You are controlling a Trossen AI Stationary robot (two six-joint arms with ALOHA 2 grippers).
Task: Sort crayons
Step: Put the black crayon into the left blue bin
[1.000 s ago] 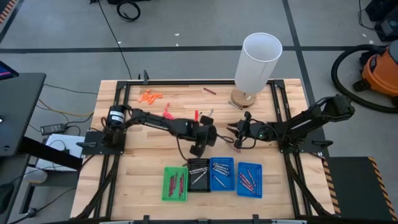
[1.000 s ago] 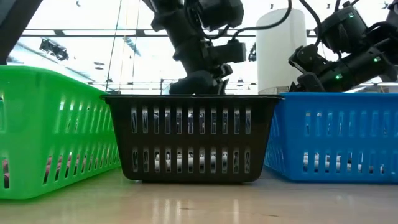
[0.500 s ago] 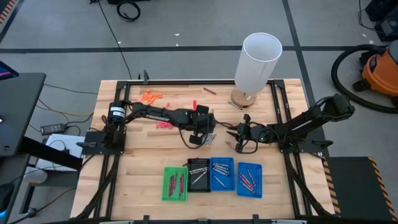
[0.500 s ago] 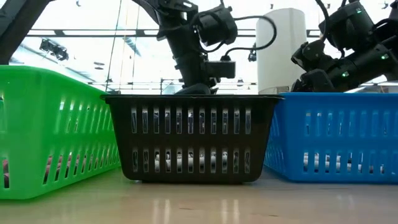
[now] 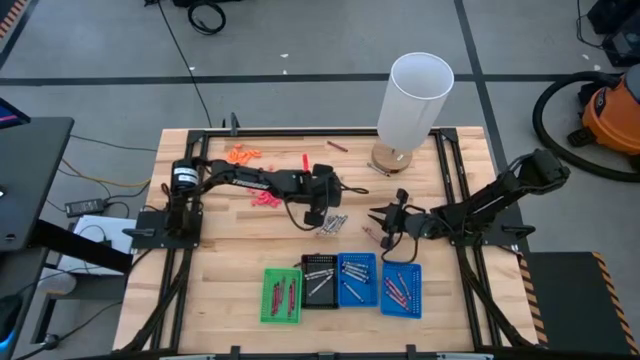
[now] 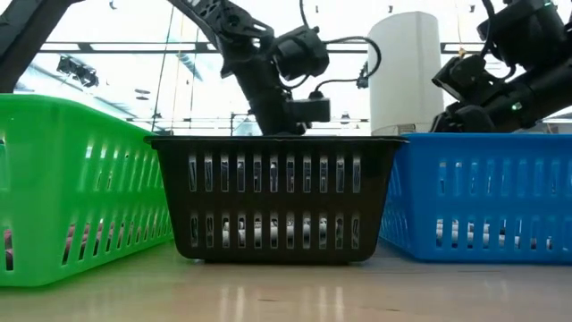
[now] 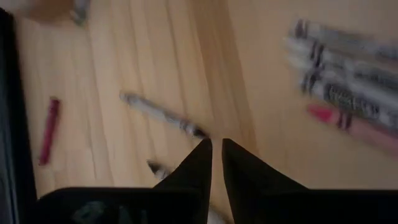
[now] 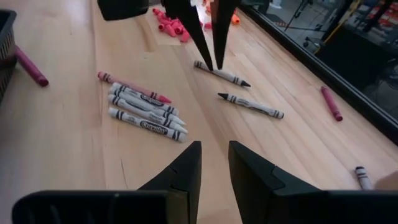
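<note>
Several grey crayons (image 8: 144,111) and a pink one (image 8: 134,87) lie side by side in a cluster (image 5: 333,222) on the table. Two single grey crayons (image 8: 221,74) (image 8: 250,104) lie beyond them. My left gripper (image 8: 213,66) points steeply down, its fingers almost together with nothing between them, tips at the near end of one single grey crayon (image 7: 158,115). My right gripper (image 8: 214,158) hovers low to the right of the cluster, slightly open and empty. Sorted crayons lie in the small baskets. My left gripper has its tips right at the end of a single grey crayon (image 8: 205,66) that lies flat on the table. I cannot tell whether they touch it.
Green (image 5: 281,295), black (image 5: 319,279) and two blue baskets (image 5: 357,279) (image 5: 401,288) stand in a row at the near edge. A tall white cylinder (image 5: 415,100) stands at the back right. Orange bits (image 5: 241,155), pink bits (image 5: 265,198) and maroon crayons (image 8: 329,102) (image 8: 30,67) lie around.
My left gripper has gone from behind the black basket toward the table's far edge and a little down, ending at the loose grey crayons. My right gripper has swung slightly toward the near edge.
</note>
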